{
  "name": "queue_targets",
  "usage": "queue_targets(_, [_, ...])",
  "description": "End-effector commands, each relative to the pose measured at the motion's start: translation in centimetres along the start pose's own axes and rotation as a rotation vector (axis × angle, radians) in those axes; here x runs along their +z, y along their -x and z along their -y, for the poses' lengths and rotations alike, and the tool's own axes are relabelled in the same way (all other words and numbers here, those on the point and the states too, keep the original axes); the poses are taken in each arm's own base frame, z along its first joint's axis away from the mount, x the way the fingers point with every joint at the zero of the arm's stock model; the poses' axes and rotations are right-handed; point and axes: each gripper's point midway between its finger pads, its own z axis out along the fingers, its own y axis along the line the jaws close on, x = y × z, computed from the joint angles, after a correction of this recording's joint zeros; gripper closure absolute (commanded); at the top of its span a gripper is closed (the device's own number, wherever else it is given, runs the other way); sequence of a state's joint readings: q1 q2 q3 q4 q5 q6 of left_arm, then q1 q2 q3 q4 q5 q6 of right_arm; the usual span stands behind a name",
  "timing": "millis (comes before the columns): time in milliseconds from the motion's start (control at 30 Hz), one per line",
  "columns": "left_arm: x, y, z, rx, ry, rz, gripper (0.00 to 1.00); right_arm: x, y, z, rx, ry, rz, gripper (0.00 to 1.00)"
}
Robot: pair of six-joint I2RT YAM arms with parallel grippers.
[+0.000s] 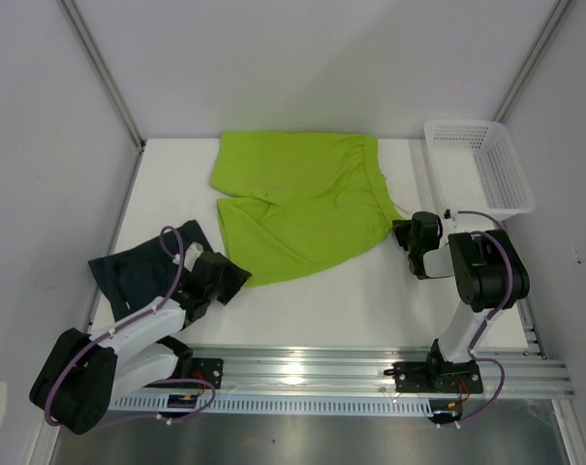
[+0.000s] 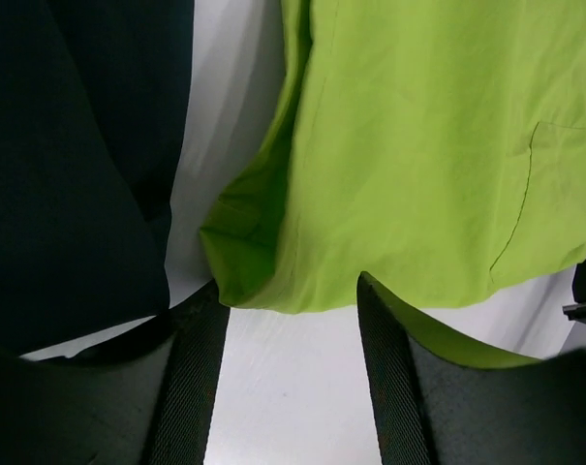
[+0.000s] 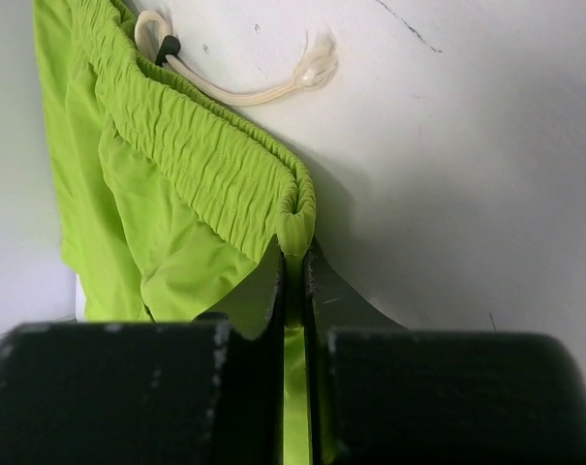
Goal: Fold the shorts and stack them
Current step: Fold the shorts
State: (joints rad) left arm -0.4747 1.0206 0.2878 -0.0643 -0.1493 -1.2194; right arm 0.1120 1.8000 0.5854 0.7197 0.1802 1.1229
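Note:
The lime green shorts (image 1: 297,199) lie spread in the middle of the table, waistband to the right. My right gripper (image 1: 401,232) is shut on the end of their gathered waistband (image 3: 297,208), with a cream drawstring (image 3: 244,82) lying beyond it. The dark navy shorts (image 1: 142,266) lie folded flat at the left. My left gripper (image 1: 236,281) is open just short of the green shorts' near leg hem (image 2: 263,281), its jaws wide apart over bare table, with the navy fabric (image 2: 70,165) to its left.
A white mesh basket (image 1: 478,165) stands at the back right corner. A metal rail (image 1: 370,373) runs along the near edge. White walls close in the table on three sides.

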Motion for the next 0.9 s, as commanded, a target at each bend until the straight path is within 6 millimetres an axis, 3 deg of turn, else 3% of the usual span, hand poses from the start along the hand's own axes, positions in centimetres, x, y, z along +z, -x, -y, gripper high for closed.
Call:
queue_targets(0, [0.4,0.5,-1.1,-0.034,0.050,0.048,0.42,-0.4,1.3,-1.4,-0.016,0.044,0.065,1.00])
queue_targets(133, [0.4,1.6,-0.9,-0.056,0.067,0.101,0.46,-0.6,1.0,-1.4,-0.010,0.053,0.052,1.00])
queue_targets(233, [0.4,2.1,-0.5,-0.061,0.070,0.117,0.65,-0.9,0.8,-1.2,-0.001,0.060,0.049,1.00])
queue_targets(333, [0.3,2.2,-0.4,-0.060,0.074,0.119,0.96,-1.2,0.9,-1.1,0.003,0.057,0.055,1.00])
queue_targets(367, [0.2,2.3,-0.5,-0.061,0.077,0.125,1.00,-1.3,1.0,-1.2,0.004,0.059,0.057,1.00])
queue_targets(467, [-0.3,2.7,0.0,-0.045,0.065,0.136,1.00,-2.6,1.4,-1.3,-0.007,0.046,0.068,1.00])
queue_targets(533, [-1.2,3.2,0.6,-0.007,0.057,0.142,1.00,-3.7,1.3,0.1,-0.036,-0.045,0.064,1.00])
queue_targets(567, [-1.5,3.3,0.7,0.013,0.058,0.142,1.00,-4.7,2.0,-1.5,-0.030,-0.036,0.077,1.00])
queue_targets(600, [-1.9,3.5,0.8,0.044,0.058,0.144,1.00,-5.8,1.5,0.9,-0.061,-0.166,0.051,1.00])
queue_targets(633, [-2.7,3.7,0.7,0.058,0.064,0.144,1.00,-6.6,1.7,0.8,-0.070,-0.196,0.053,1.00])
queue_targets(667, [-3.1,3.8,0.5,0.070,0.069,0.147,1.00,-7.9,2.3,-1.1,-0.069,-0.175,0.066,1.00])
queue_targets(700, [-3.7,3.7,0.2,0.092,0.080,0.136,1.00,-9.4,1.7,0.9,-0.108,-0.271,0.041,1.00])
queue_targets(867, [-7.3,4.2,1.5,0.110,-0.002,0.134,1.00,-14.5,1.8,2.7,-0.119,-0.366,0.008,1.00])
